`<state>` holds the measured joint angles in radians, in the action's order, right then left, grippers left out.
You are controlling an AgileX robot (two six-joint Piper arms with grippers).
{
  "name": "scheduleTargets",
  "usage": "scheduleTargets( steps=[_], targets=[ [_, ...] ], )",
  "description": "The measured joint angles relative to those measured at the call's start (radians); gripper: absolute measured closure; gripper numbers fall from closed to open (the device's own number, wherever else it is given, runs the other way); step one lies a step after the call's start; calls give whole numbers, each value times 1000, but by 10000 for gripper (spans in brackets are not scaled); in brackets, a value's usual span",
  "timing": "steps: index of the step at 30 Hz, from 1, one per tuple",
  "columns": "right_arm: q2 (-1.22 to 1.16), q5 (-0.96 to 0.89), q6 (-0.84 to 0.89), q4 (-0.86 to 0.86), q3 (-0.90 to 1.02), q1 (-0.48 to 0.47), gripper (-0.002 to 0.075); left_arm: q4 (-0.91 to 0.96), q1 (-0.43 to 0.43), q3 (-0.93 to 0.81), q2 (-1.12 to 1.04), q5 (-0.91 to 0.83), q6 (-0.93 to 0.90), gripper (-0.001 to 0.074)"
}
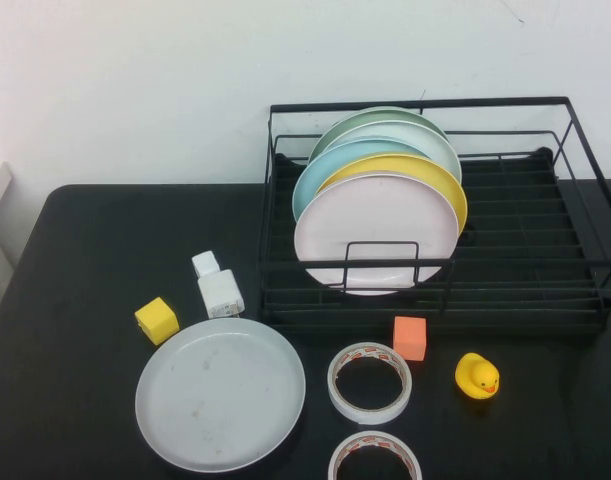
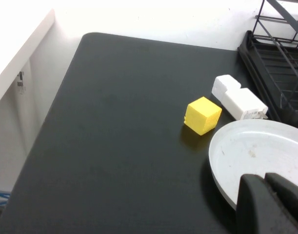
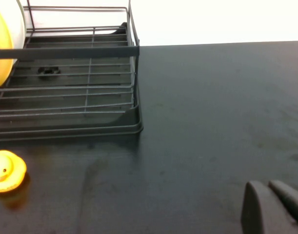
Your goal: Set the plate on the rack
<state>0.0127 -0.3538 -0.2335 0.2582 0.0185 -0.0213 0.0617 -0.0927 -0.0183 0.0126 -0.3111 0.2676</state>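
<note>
A large round pale grey plate point(image 1: 221, 394) with a raised rim and faint specks is seen lying flat on the black worktop point(image 1: 75, 300), near its front edge and left of centre, just in front of the left end of the large black wire dish rack point(image 1: 525, 250). The plate is not in the rack and is held by nothing. Inside the rack, toward its left half, five plates are stood on edge in a row: a pale pink plate point(image 1: 375, 235) at the front, then a yellow plate point(image 1: 425, 172), a light blue plate point(image 1: 325, 168), a white plate point(image 1: 425, 138) and a green plate point(image 1: 370, 118) at the back. The right half of the rack is shown as bare slats. A small yellow cube point(image 1: 156, 320) is placed just left of the grey plate's far rim, and a white charger block point(image 1: 217, 286) lies just beyond that rim. An orange cube point(image 1: 410, 338), two rolls of tape point(image 1: 370, 382) and a yellow rubber duck point(image 1: 477, 376) are set in front of the rack. The left claw point(image 2: 273, 204) is seen only in its wrist view, with its fingers brought together above the near rim of the grey plate, gripping nothing. The right claw point(image 3: 275, 207) is likewise closed and empty, held over bare worktop to the right of the rack.
</note>
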Motion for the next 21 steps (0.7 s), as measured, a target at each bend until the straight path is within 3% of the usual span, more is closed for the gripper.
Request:
scheduleTargets(
  steps=[15, 21],
  targets=[
    [0, 0, 0, 0, 0, 0, 728, -94, 0, 0, 0, 6, 1, 738],
    [0, 0, 0, 0, 0, 0, 728, -362, 0, -2, 0, 86, 150, 738]
  ],
)
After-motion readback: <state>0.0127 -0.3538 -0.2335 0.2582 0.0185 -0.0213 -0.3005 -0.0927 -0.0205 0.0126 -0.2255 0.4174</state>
